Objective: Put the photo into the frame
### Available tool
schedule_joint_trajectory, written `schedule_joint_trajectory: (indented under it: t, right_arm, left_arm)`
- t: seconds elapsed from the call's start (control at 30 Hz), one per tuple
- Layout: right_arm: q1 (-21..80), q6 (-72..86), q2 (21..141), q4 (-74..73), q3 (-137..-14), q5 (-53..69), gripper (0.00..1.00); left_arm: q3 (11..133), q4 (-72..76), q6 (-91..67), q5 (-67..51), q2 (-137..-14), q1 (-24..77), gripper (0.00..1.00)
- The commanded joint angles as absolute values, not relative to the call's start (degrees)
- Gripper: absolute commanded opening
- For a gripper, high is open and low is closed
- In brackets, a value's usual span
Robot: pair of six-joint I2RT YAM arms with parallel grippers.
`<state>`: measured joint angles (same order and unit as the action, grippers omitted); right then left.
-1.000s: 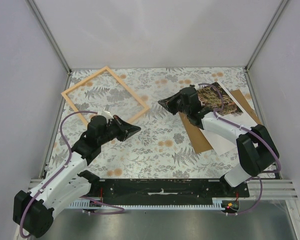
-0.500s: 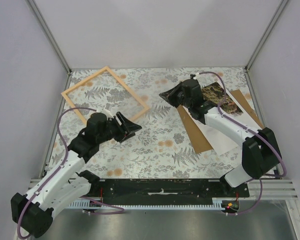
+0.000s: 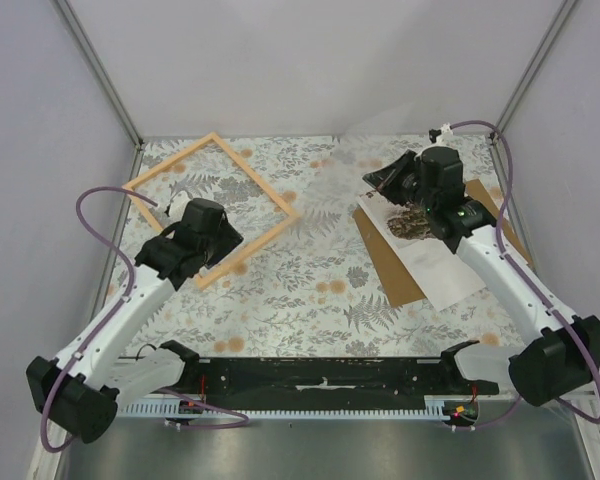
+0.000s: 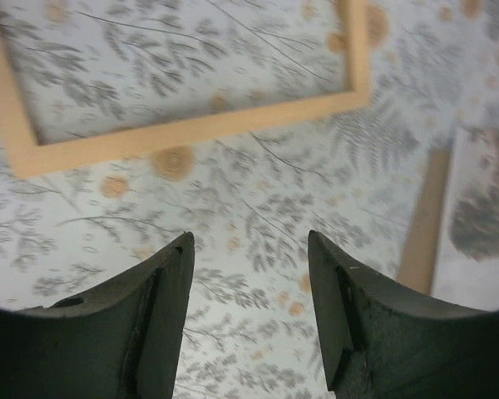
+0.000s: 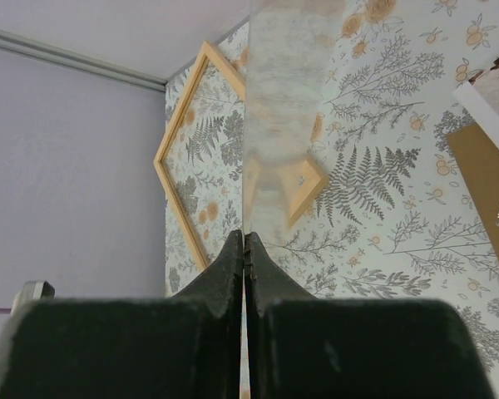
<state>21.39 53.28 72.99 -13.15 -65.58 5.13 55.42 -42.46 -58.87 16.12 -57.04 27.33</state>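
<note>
Since the earlier frame the left gripper point(image 4: 249, 241) has gone from closed to wide, with nothing between its fingers. It has also swung from the middle of the table point(image 3: 310, 290) to hang over the near edge of the frame point(image 3: 255, 172). The right gripper point(image 5: 244, 237) has pulled back to the far right side. Its jaws are pressed together on the edge of a thin clear sheet point(image 5: 279, 125), lifted above the table. Under that arm the photo point(image 3: 412, 224) lies picture side up on white paper point(image 3: 440, 268) over the brown backing board point(image 3: 385, 262), well apart from the frame. In my judgement, the photo is not yet picked up, so the clear sheet probably goes into the frame first and the photo after it.
</note>
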Motion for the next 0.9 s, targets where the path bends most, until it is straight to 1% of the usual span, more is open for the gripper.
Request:
schedule_joint_trajectory:
  t: [0.0,0.07,0.2,0.3,0.37,0.47,0.6,0.7,0.77,0.87]
  right_arm:
    - [19.2,45.9,69.5,-17.5,-72.1,10.9,0.00]
    - [18.9,43.9,69.0,-20.6,-74.7,13.0,0.00]
    - [18.8,40.5,67.9,-25.5,-78.6,16.6,0.00]
    - [18.7,39.0,66.3,-28.1,-80.2,18.4,0.00]
    - [18.7,38.7,65.0,-28.7,-80.4,19.7,0.00]
    - [18.7,37.5,63.2,-30.4,-81.5,20.0,0.00]
    - [18.6,35.2,61.4,-34.0,-84.2,18.9,0.00]
    - [18.5,32.9,60.7,-37.6,-86.5,16.3,0.00]
    - [18.5,31.3,60.3,-39.9,-87.8,13.2,0.00]
    - [18.5,29.4,60.3,-42.8,-89.2,8.5,0.00]
  left_arm:
    - [59.0,-51.8,-64.0,33.7,-63.4,23.7,0.63]
    - [59.8,-51.7,-62.5,35.1,-66.8,19.5,0.62]
    - [60.9,-49.5,-57.0,34.2,-73.0,8.8,0.59]
    - [60.8,-43.3,-50.5,28.4,-77.3,2.4,0.57]
    - [62.5,-42.0,-47.8,25.1,-82.1,0.4,0.56]
    - [65.4,-41.9,-46.2,25.0,-87.5,0.2,0.56]
    - [67.2,-42.7,-46.2,26.0,-91.8,0.1,0.56]
    - [67.5,-40.5,-44.4,22.3,-92.8,0.1,0.56]
    - [68.4,-39.0,-42.2,19.6,-93.9,1.8,0.55]
    - [72.2,-38.9,-38.9,20.0,-96.8,7.4,0.55]
